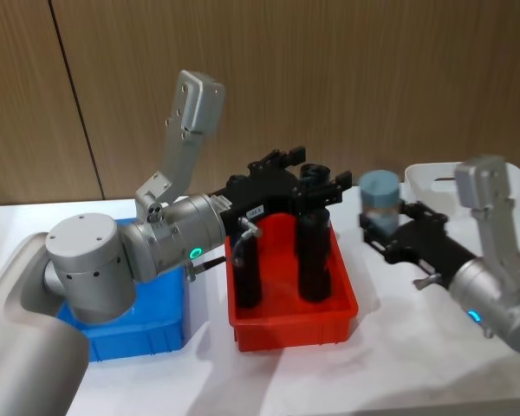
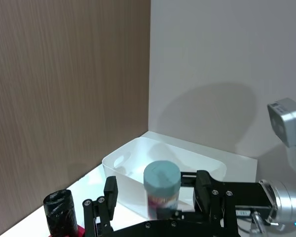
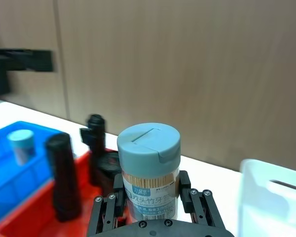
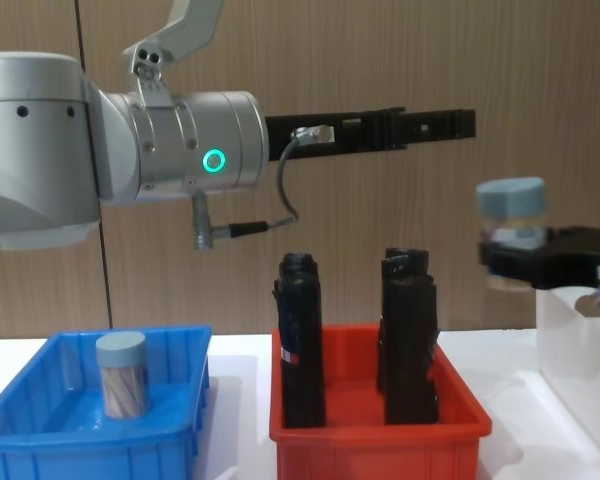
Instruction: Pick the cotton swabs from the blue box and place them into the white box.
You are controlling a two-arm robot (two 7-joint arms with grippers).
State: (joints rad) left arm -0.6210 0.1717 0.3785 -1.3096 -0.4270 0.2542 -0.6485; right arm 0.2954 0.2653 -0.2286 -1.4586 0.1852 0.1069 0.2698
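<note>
My right gripper [image 1: 383, 224] is shut on a cotton swab tub [image 1: 380, 198] with a pale blue lid, holding it upright in the air between the red bin and the white box [image 1: 429, 178]. The right wrist view shows that tub [image 3: 149, 173] clamped between the fingers, tan sticks visible inside. Another cotton swab tub [image 4: 121, 373] stands in the blue box [image 4: 90, 440] at the left. My left gripper [image 1: 316, 169] is stretched out high over the red bin, open and holding nothing.
A red bin [image 1: 290, 321] with several tall black rolled cylinders [image 4: 302, 340] sits between the blue box and the white box. A wood-panelled wall stands close behind the white table.
</note>
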